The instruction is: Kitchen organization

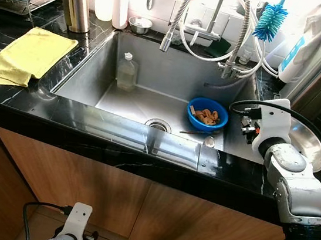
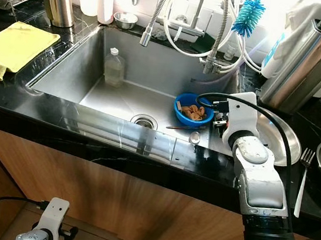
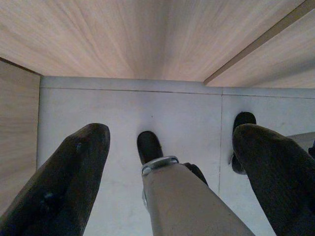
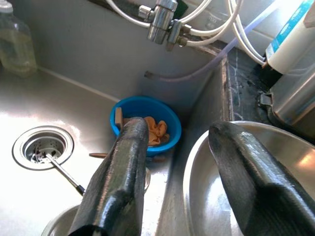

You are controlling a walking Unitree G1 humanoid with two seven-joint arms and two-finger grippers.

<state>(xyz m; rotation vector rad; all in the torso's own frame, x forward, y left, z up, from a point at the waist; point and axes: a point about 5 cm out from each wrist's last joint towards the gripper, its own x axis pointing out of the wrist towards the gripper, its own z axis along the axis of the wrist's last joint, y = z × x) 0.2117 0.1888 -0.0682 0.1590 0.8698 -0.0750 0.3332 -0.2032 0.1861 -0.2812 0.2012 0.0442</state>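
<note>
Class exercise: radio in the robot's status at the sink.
Right gripper open over sink edge. Left gripper open, idle. Blue bowl in sink; steel pan alongside.

A blue bowl (image 1: 207, 114) sits in the steel-grey sink (image 1: 95, 76), a yellow cloth (image 1: 24, 55) on the black marbled counter (image 1: 6, 31), the bottle brush (image 1: 270, 21) bright blue

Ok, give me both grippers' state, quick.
Left gripper: jaws open, holding nothing, hanging low by the cabinet.
Right gripper: jaws open, holding nothing, at the sink's right edge.
</note>
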